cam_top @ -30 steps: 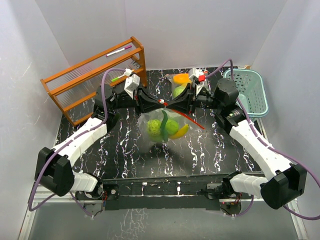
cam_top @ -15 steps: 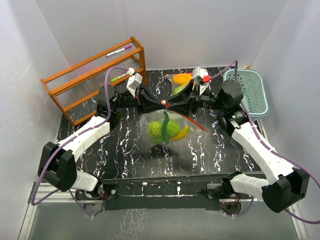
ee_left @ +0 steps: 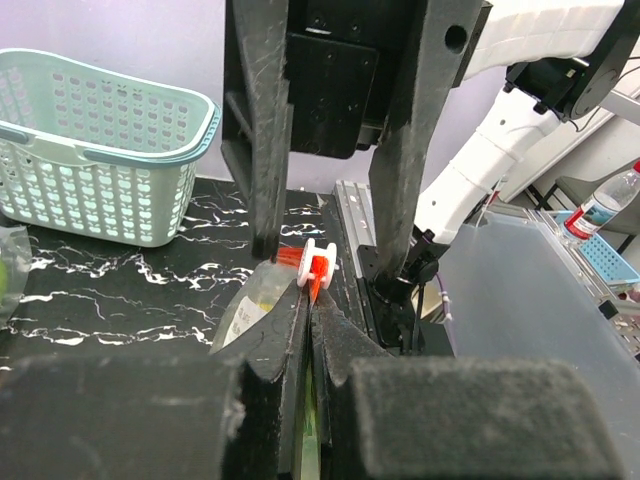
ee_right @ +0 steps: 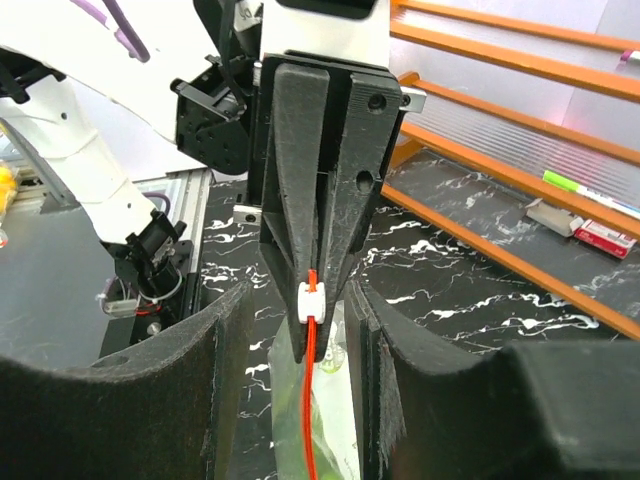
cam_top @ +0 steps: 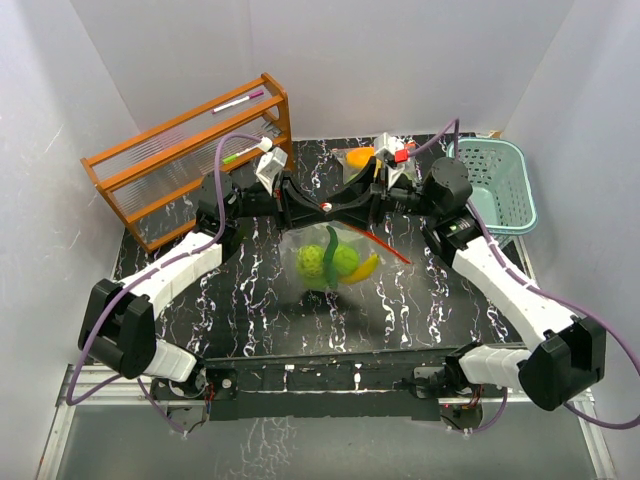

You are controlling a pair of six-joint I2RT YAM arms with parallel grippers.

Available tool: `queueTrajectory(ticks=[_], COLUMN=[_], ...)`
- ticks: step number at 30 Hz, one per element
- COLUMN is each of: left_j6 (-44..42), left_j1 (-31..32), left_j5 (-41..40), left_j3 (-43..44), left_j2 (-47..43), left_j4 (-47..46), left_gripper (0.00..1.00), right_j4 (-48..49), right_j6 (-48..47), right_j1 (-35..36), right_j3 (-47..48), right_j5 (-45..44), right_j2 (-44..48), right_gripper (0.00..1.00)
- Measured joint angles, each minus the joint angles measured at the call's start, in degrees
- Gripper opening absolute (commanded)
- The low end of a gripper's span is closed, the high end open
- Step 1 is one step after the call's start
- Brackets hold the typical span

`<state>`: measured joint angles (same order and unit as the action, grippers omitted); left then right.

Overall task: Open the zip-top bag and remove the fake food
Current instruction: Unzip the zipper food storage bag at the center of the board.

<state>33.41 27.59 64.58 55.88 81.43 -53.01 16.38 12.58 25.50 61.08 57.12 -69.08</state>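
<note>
My left gripper is clenched tight on the top edge of the zip-top bag, right by the white slider. My right gripper is let go, with one finger on each side of that slider and not touching it. From above, the bag hangs at 6 o'clock from both grippers, with the fake food inside. The red zip line runs off toward 4 o'clock, under my right arm. I think the right gripper should pinch the slider and pull that way.
</note>
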Motion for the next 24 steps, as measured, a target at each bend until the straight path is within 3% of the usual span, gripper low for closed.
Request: queueTrajectory(ticks=[4, 9, 14, 24], left_j6=[-0.83, -1.90, -2.51, -4.31], left_j1=[0.00, 0.00, 0.00, 0.00], left_j5=[-0.02, -0.02, -0.11, -2.32], left_j3=[0.00, 0.00, 0.00, -0.09], left_j2=[-0.15, -0.94, -1.70, -2.71], left_j4=[1.27, 2.51, 2.89, 5.38], left_gripper=[0.00, 0.00, 0.00, 0.00], right_j4=[0.28, 1.29, 1.66, -0.09], right_j6=[0.90, 2.23, 2.75, 2.69], right_j1=[0.63, 1.36, 1.51, 1.57], right_j3=[0.00, 0.07, 0.28, 0.68], right_j5=[-0.28, -0.39, -1.07, -4.33], right_j2=[-1.51, -1.90, -2.38, -2.38], right_gripper=[0.40, 0.20, 0.08, 0.07])
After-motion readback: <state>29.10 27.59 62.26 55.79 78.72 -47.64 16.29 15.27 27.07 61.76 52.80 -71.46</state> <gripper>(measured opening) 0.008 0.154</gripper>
